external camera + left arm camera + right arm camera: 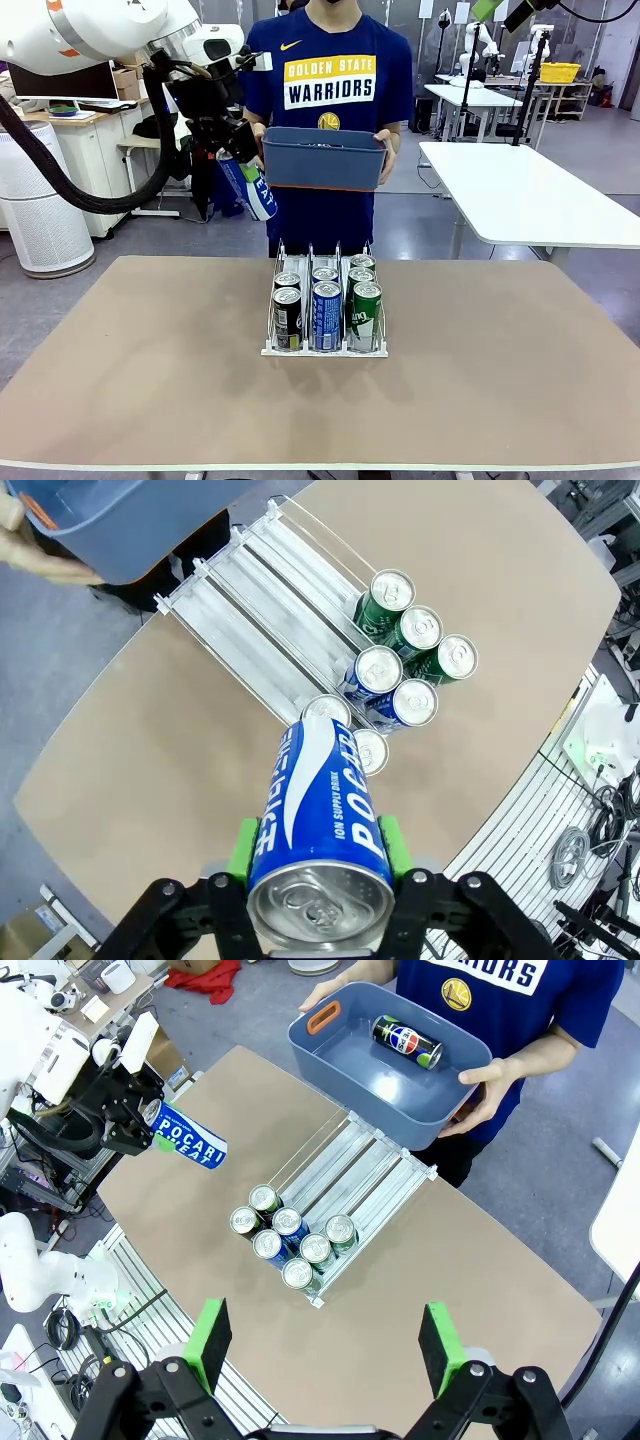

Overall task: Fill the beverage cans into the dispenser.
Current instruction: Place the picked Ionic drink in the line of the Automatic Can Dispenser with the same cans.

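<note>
My left gripper (243,168) hangs high over the table's far left, shut on a blue beverage can (250,187) with white lettering. In the left wrist view that can (320,825) lies between the green pads (243,848), silver top toward the camera. The white wire dispenser (325,352) stands mid-table, with several cans at its front end: dark ones (287,315) left, blue ones (327,313) middle, green ones (366,312) right. The rear of its lanes (260,610) is bare. My right gripper (325,1345) is open high above the table, holding nothing.
A person at the far side holds a blue-grey bin (323,158) in both hands over the table's far edge. One dark can (407,1042) lies in the bin (350,1070). A white table (530,195) stands at the back right.
</note>
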